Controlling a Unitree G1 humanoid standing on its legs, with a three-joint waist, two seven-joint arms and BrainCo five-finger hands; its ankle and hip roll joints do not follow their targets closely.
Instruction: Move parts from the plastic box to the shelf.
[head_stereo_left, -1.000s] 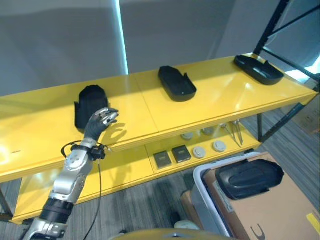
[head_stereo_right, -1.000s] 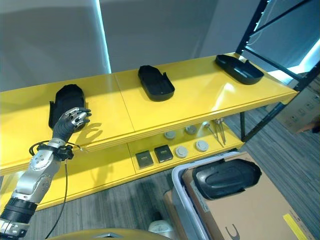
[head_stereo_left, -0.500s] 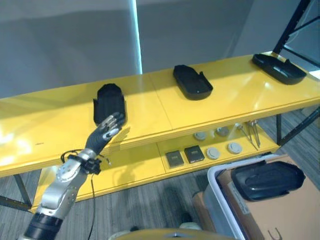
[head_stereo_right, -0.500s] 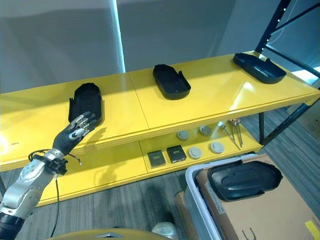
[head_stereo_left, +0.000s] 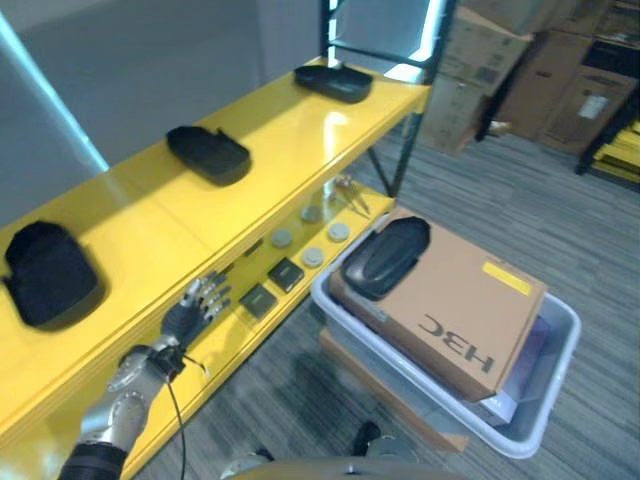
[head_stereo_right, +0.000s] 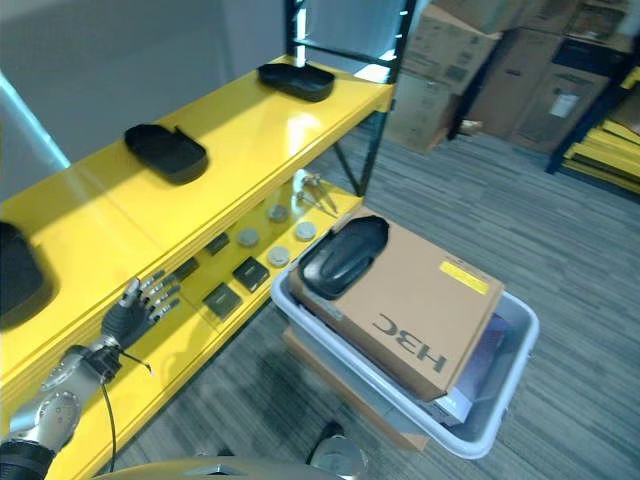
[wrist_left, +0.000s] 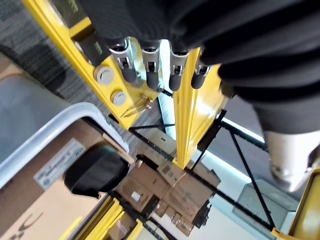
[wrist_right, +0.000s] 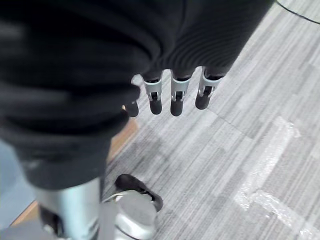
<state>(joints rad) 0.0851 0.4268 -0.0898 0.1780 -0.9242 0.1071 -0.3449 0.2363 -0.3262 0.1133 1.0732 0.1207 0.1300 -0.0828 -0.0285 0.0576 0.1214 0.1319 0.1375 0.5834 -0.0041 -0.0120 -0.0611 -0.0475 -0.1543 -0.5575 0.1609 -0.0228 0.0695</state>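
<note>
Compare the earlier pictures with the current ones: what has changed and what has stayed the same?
The camera has swung towards the grey plastic box. The left hand has left the leftmost black moulded part and dropped below the yellow shelf edge, open. All three shelf parts stayed put.

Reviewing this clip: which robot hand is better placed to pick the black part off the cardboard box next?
Probably the left robot hand: open, empty, beside the shelf, near the black part. The right robot hand hangs over carpet.

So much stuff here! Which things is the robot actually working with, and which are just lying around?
Part of the job:
- black part on the cardboard box, in the plastic box
- three black parts on the yellow shelf
- left hand, open and empty

Just lying about:
- small pieces on the lower shelf
- stacked cartons
</note>
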